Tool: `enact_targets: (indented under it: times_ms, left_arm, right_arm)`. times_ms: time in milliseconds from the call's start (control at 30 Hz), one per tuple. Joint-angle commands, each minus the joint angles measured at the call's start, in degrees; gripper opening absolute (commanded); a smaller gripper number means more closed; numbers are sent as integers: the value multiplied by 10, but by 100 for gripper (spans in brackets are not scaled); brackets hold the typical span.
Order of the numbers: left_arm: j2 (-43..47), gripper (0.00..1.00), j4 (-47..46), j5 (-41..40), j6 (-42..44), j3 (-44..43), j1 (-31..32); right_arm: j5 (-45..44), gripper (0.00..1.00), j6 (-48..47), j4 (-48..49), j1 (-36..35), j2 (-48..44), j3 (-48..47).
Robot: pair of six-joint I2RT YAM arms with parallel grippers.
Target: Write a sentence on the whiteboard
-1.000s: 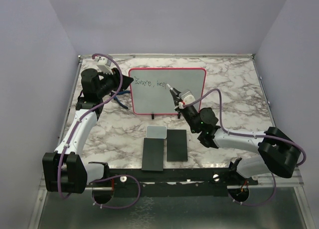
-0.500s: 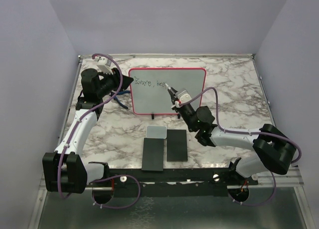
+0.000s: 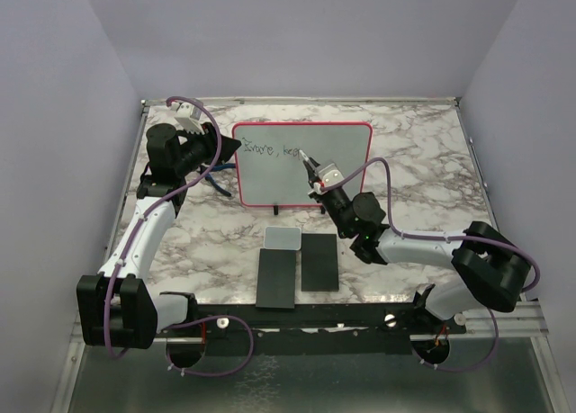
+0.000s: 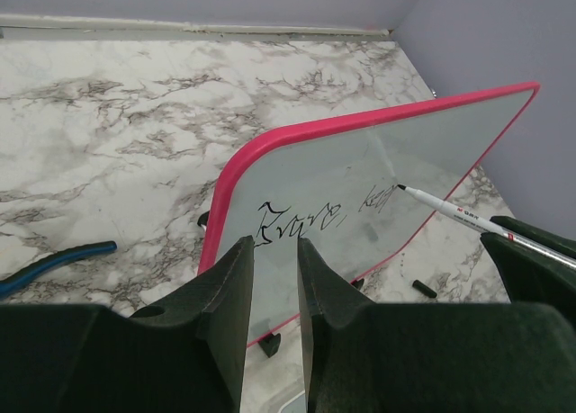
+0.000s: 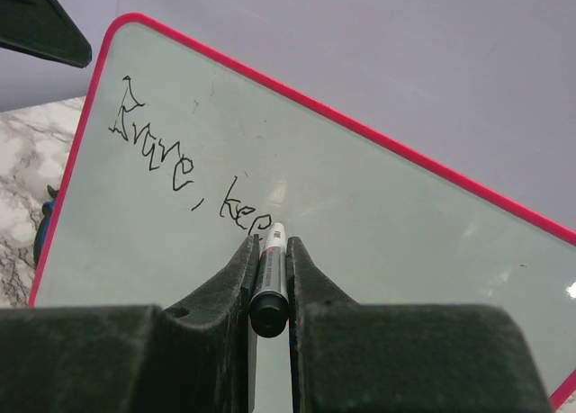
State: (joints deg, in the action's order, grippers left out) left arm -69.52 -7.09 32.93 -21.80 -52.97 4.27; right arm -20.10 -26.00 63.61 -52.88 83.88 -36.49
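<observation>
The whiteboard (image 3: 301,124) (image 4: 432,152) (image 5: 405,233), white with a red-pink rim, stands tilted on small black feet at the back of the table. A partial sentence (image 3: 274,149) (image 4: 306,217) (image 5: 153,152) runs along its upper left in thin dark letters. My right gripper (image 3: 316,173) (image 5: 271,242) is shut on a white marker (image 3: 309,159) (image 4: 468,219) (image 5: 271,269); its tip sits at the end of the last word. My left gripper (image 3: 236,147) (image 4: 274,242) is at the board's upper-left rim, jaws a narrow gap apart with nothing between them. Whether it touches the board is unclear.
Two black slabs (image 3: 275,279) (image 3: 319,262) lie in front of the board, with a small grey-white pad (image 3: 283,237) at their far end. A blue object (image 3: 216,175) (image 4: 54,262) lies left of the board under my left arm. Lilac walls close in three sides.
My right arm's elbow has swung a little to the left while the marker tip stays at the end of the last word. The left arm and the board have not moved.
</observation>
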Motion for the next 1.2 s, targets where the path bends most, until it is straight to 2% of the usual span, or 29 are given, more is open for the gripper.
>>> enact_targets:
  times_ms: [0,733,1167]
  left_arm:
    - [17,27,10,-8,9,7,4]
    - [17,27,9,-7,9,6,4]
    - [17,27,9,-6,9,6,5]
  right_arm:
    - [-24,1,-11,26,-1,3,-10]
    - [-47,1,2,13,-1,-21,25]
    - [-22,1,12,1,-1,-1,12]
